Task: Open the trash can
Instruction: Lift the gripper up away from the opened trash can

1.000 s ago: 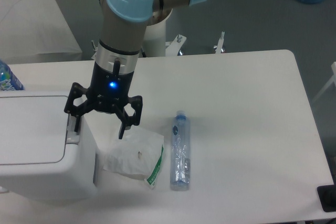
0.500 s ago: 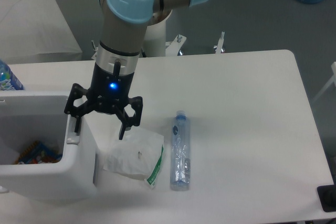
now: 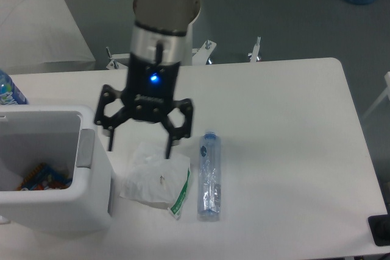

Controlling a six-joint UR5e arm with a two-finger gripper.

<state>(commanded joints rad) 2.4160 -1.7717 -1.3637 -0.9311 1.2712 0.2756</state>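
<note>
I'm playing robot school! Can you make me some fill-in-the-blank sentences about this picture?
1. The lid of the trash can is ____.
2. The robot's hand is holding ____.
3. The plastic bottle is lying to the ____ of the white bag.
4. The robot's hand hangs well above the white ____.

Missing words: open; nothing; right; bag

White trash can [image 3: 85, 202] showing grey tab [image 3: 85, 148], orange-blue wrappers [image 3: 41, 175] inside. Black gripper [image 3: 139, 148] glowing blue LED. White bag [image 3: 156, 181] showing green strip. Clear bottle [image 3: 209, 176] wearing blue cap, lying on white table [image 3: 286, 150].
</note>
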